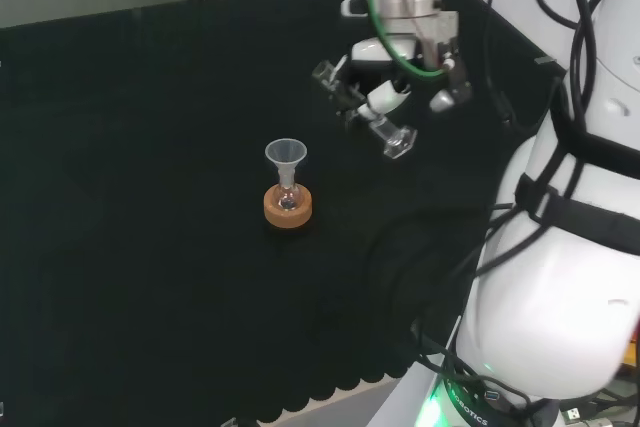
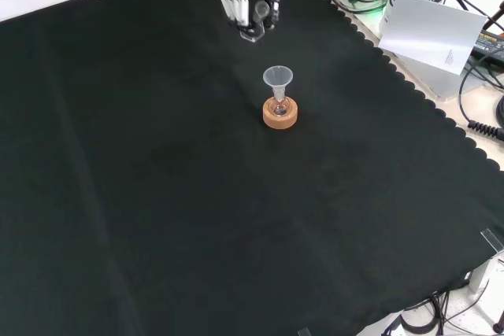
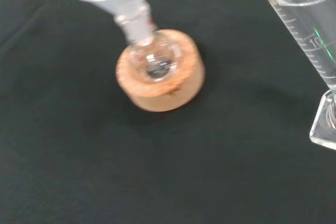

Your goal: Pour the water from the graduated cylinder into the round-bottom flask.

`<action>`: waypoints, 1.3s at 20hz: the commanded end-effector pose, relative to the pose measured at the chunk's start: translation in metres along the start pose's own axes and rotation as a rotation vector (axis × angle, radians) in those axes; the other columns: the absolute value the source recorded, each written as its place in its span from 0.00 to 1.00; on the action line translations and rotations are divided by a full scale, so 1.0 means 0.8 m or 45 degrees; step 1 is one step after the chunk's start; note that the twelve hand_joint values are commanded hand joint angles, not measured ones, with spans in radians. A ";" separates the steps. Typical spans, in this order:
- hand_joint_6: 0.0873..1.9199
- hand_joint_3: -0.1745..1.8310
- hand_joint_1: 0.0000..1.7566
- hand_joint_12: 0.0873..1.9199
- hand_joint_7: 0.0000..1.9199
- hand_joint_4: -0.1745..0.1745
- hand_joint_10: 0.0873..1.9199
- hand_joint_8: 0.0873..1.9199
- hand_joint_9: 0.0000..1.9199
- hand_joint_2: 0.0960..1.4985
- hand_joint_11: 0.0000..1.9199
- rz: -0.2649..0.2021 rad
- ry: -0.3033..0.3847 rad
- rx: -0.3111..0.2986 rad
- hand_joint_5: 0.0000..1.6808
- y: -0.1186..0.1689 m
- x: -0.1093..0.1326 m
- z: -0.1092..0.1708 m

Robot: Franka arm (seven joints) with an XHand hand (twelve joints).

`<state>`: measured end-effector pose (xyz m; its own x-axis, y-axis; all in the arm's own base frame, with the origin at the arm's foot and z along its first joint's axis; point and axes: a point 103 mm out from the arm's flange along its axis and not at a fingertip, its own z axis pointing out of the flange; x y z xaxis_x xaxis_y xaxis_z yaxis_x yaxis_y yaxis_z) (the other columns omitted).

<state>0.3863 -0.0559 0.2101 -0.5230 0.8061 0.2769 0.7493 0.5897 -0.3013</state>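
A robot hand has its fingers curled around a clear graduated cylinder, holding it tilted in the air above the black tabletop. In the head view, a small round-bottom flask with a funnel in its neck sits on a cork ring down-left of the cylinder.

White glossy arm links, black cables and green cable above black-and-white fingers.
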 end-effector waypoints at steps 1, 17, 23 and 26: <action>0.49 0.09 0.72 0.36 0.53 0.00 0.00 0.48 0.74 0.72 0.66 0.044 -0.057 0.280 0.59 -0.009 0.012 0.035; 0.49 0.09 0.72 0.36 0.53 0.00 0.00 0.48 0.74 0.72 0.66 0.061 -0.061 0.297 0.59 -0.011 0.010 0.030; 0.49 0.09 0.72 0.36 0.53 0.00 0.00 0.48 0.74 0.72 0.67 0.059 -0.090 0.332 0.59 -0.013 0.009 0.023; 0.49 0.09 0.72 0.36 0.53 0.00 0.00 0.48 0.75 0.72 0.67 0.068 -0.101 0.352 0.59 -0.014 0.011 0.022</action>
<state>0.3687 -0.0515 0.1972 -0.5255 0.8238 0.2126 0.6607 0.5526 -0.5081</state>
